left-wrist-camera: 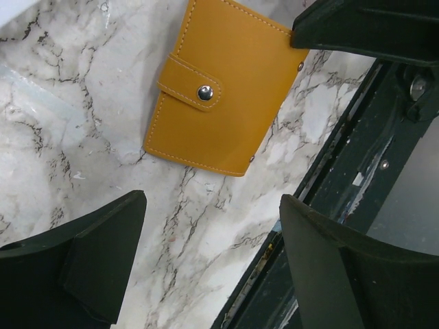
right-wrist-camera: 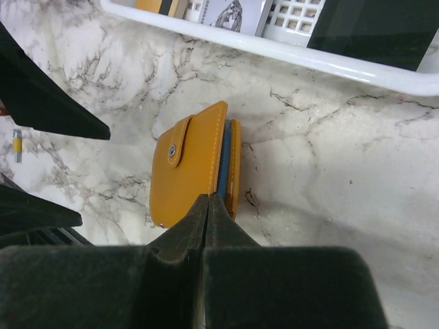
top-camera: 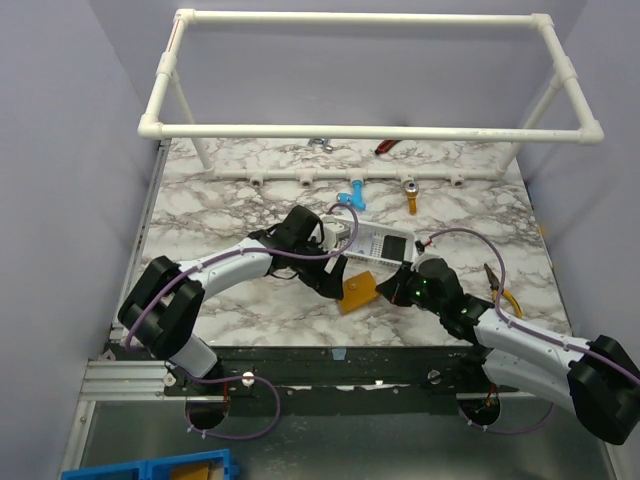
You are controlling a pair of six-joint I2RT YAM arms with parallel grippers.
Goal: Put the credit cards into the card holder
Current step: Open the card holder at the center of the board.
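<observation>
Card holder (left-wrist-camera: 219, 89) is at the right gripper's tips, close to the near edge of the marble table (right-wrist-camera: 329, 151), between the two arms. The strap with its snap button (left-wrist-camera: 204, 92) lies across the front cover, so it looks fastened. From the right wrist view the long side gapes a little and shows some blue inside.

Left gripper (left-wrist-camera: 212, 205) is spread wide with nothing in it, hanging over bare marble just beside the wallet. Right gripper (right-wrist-camera: 207, 205) is fully closed. Its tips sit right against the wallet's near edge, about at the seam between cover and body. I honestly can't tell if it's pinching a sliver of leather or just pressing on it.

The credit cards (right-wrist-camera: 370, 27) aren't in the wallet yet. A black one, a pale printed one and a yellowish one are in the white mesh basket (right-wrist-camera: 288, 58) just behind it.

My guesses at what could go wrong from here:
- Marble looks slick, so a closed gripper nudging the wallet may just skate it along. The black rail (left-wrist-camera: 357, 178) at the table edge is right there, and a hard shove could send the wallet off.
- If the snap really is fastened, nothing goes in until it's popped. One arm has to pin the wallet down, or the whole thing just lifts.
- Thin cards in a basket are easy to miss or double-grab.
</observation>
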